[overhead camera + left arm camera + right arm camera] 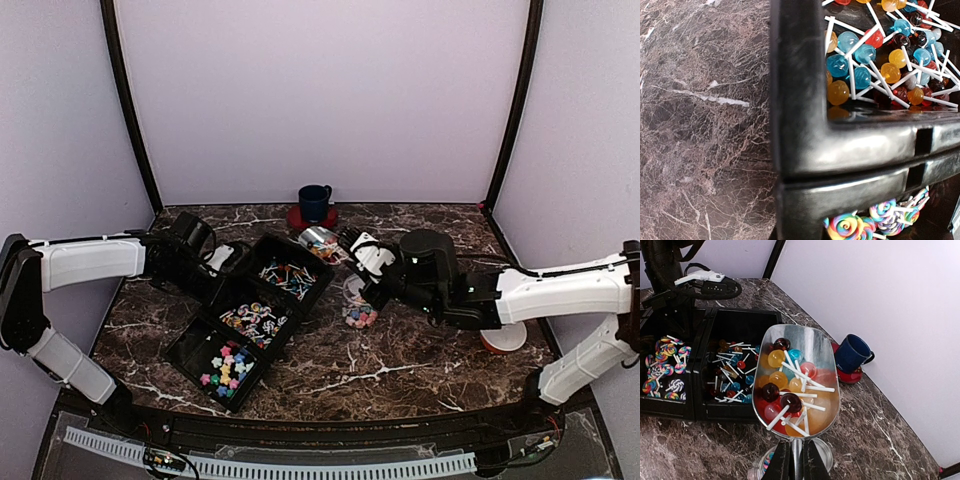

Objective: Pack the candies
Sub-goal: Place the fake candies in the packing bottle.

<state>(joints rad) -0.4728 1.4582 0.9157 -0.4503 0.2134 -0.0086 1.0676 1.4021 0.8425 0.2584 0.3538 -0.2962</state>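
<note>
My right gripper (796, 462) is shut on the handle of a metal scoop (810, 347) heaped with ball lollipops (777, 360) on white sticks. It holds the scoop above the clear jar (826, 456). In the top view the jar (358, 305) has small multicoloured candies (360, 317) at its bottom. Three black bins stand in a diagonal row: ball lollipops (290, 278), swirl lollipops (253, 320), and tiny coloured candies (225, 365). My left gripper (212, 265) is at the middle bin's left side. Its wrist view shows the bins and the table, but its jaws are hidden.
A blue mug (314, 202) on a red coaster stands at the back, just beyond the scoop. A red and white round thing (500, 341) lies under my right arm. The marble table's front edge runs just past the near bin.
</note>
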